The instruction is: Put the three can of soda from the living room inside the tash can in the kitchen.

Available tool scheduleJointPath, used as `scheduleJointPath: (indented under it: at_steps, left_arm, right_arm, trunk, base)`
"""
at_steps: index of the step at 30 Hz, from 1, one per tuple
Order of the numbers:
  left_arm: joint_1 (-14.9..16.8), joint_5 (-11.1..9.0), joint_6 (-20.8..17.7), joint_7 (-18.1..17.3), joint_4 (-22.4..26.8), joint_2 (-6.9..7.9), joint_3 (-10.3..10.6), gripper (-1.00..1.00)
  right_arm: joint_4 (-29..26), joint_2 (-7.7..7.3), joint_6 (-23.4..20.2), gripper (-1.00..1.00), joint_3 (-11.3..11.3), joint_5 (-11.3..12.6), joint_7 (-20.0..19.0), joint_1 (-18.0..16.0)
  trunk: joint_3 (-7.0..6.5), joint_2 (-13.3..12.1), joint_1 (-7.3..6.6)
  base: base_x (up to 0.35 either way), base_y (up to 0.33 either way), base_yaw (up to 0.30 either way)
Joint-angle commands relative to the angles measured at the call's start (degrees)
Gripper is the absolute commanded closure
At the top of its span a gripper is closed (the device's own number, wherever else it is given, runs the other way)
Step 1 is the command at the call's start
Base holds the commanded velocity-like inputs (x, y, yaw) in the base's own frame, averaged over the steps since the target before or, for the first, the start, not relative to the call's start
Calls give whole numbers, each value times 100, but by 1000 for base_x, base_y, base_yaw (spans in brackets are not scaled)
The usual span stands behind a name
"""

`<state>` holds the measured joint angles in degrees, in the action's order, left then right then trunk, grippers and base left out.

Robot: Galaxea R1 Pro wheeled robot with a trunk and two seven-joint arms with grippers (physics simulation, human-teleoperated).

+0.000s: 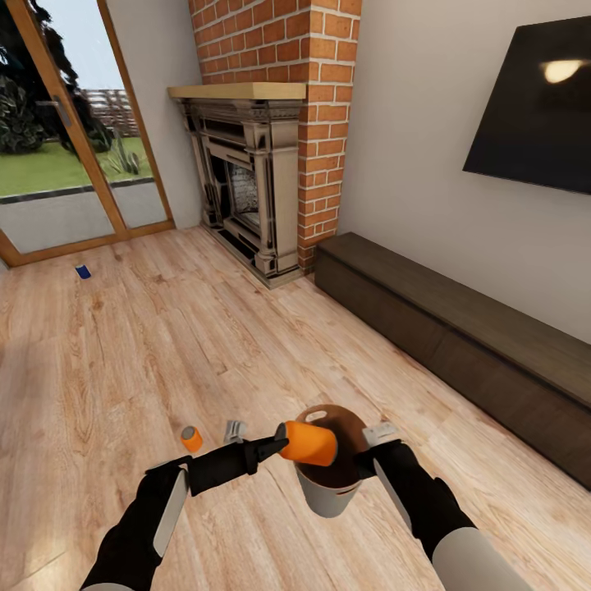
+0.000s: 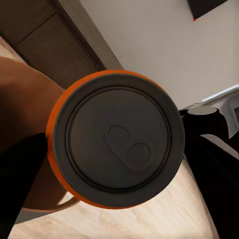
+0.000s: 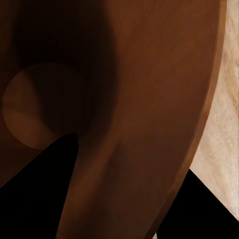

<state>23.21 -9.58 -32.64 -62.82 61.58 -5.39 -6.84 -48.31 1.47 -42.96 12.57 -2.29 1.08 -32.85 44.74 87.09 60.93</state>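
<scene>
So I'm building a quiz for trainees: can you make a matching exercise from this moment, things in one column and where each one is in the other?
Things:
1. Blue can
2. Orange can with its top facing the wrist camera
3. Other orange can
4. Bin

Places:
A. On the floor beside the left arm
B. Held up by the right gripper
C. On the floor near the glass doors
D. In the left gripper, lying sideways over the bin's rim

Pairs: 1-C, 2-D, 3-A, 4-B
</scene>
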Motion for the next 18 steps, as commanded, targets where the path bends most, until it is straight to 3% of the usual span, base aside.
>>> scheduleJointPath:
  at_steps: [1, 6, 9, 13, 18]
  left_arm:
    - [0, 3, 2, 3, 1, -2, 7, 100]
    - [0, 12, 0, 177, 13, -5, 47, 100]
    - [0, 4, 0, 637, 29, -5, 67, 100]
    - [0, 5, 0, 882, 39, -6, 81, 100]
    - [0, 12, 1, 955, 45, -3, 85, 100]
  right_arm:
    - [-2, 9, -1, 100, -2, -25, -10, -2]
    - [-3, 24, -1, 100, -1, -25, 6, -2]
    - [-1, 65, -4, 100, 31, -21, 239, -2]
    - [-2, 121, -9, 100, 377, -18, 549, -2]
    - [0, 138, -10, 100, 543, -14, 642, -2]
  trunk:
    - [-1, 0, 0]
    - [-1, 0, 0]
    - [-1, 0, 0]
    - [-1, 0, 0]
    - [-1, 0, 0]
  base:
    - [0, 0, 0]
    - [0, 0, 0]
    - [0, 0, 0]
    - [0, 0, 0]
    - [0, 0, 0]
